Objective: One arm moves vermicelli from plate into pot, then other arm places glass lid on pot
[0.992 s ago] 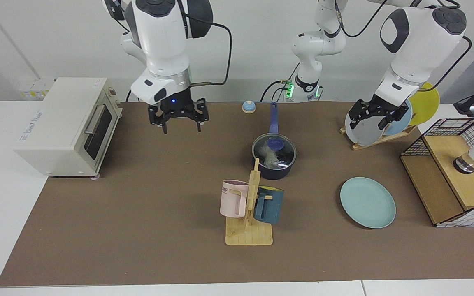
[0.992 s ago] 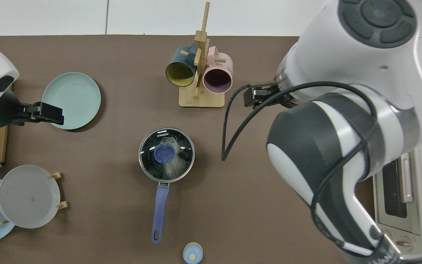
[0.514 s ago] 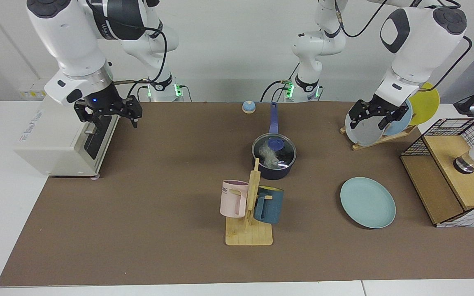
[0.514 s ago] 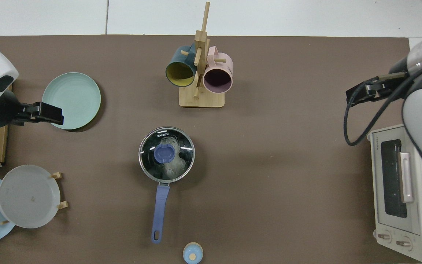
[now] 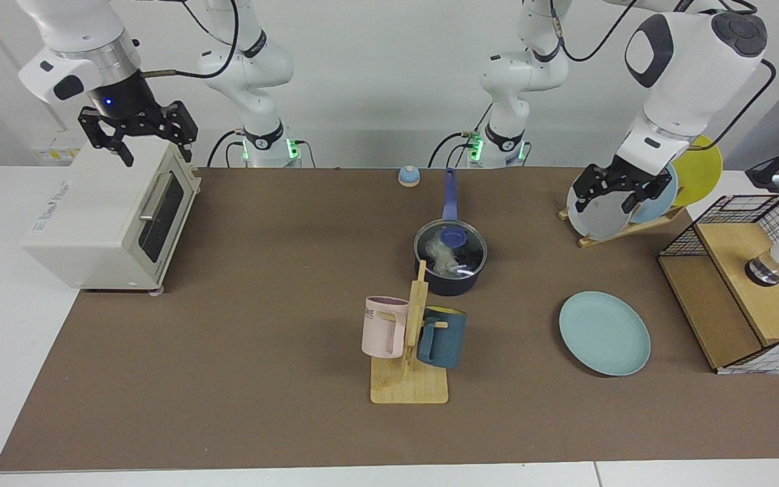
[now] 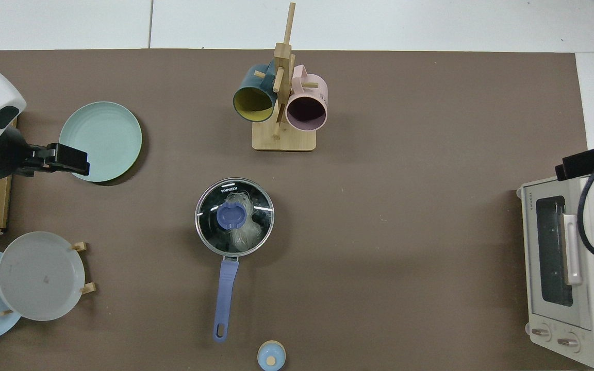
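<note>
Both steps look done: small dark navy saucepan pot (image 5: pixel 451 260) with long blue-purple handle sits mid tabletop (image 5: pixel 261 379), round clear glass lid (image 6: pixel 234 217) with blue knob seated flat on its rim, printed lettering readable in the top view. White tangle of vermicelli (image 6: pixel 243 234) visible through the glass, inside the pot. Round flat pale teal plate (image 5: pixel 604 333) lies bare on the tabletop, well apart from the pot.

Right gripper (image 5: pixel 138 130) (blue light at wrist) hangs high above the cream toaster oven (image 5: pixel 109 212), fingers spread open, holding nothing, well clear of the pot. Left gripper (image 5: pixel 619 187) hovers in front of the upright grey plate (image 5: pixel 597 215) in the wooden plate rack, beside the upright yellow plate (image 5: pixel 699 170); fingers look open, nothing gripped. This arm waits.

Judgement: task at the end stage, nothing left to move. Next move likely only a retreat to rest for the right arm; it calls for staying clear of the toaster oven top. Lid looks centred, no re-seating needed as far as the top view shows.

Wooden mug tree (image 5: pixel 411 352) with pink and dark blue mugs stands just in front of the pot, untouched
</note>
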Action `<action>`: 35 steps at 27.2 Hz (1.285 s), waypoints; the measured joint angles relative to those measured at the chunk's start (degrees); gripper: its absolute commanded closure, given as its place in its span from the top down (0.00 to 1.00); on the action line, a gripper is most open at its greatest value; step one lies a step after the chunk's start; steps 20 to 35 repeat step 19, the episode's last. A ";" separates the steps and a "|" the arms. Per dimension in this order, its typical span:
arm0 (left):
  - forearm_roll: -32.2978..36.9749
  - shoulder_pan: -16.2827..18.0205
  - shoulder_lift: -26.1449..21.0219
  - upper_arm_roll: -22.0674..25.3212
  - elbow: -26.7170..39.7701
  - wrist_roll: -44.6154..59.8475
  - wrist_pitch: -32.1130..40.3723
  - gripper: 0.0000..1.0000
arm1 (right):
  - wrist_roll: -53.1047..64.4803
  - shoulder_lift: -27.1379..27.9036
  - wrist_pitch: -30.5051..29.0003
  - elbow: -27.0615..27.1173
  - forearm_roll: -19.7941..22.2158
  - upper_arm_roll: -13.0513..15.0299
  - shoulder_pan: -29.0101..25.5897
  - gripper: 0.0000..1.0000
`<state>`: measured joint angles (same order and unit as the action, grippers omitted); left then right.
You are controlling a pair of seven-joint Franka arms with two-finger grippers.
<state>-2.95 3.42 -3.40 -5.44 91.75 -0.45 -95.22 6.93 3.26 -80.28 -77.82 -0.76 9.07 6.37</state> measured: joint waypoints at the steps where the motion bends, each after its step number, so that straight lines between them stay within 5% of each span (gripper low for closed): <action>1: 0.00 0.00 0.00 0.00 0.00 0.00 0.00 1.00 | 0.31 -0.57 -0.01 -0.71 0.00 0.02 -0.33 1.00; 19: 0.00 0.07 0.00 0.16 -0.09 0.00 -0.67 1.00 | 0.40 -3.17 -5.39 -7.13 0.00 -0.53 -4.39 1.00; 35: 0.00 0.07 0.00 0.16 -0.09 0.00 -0.67 1.00 | 0.40 -3.17 -5.39 -7.13 0.00 -0.53 -4.39 1.00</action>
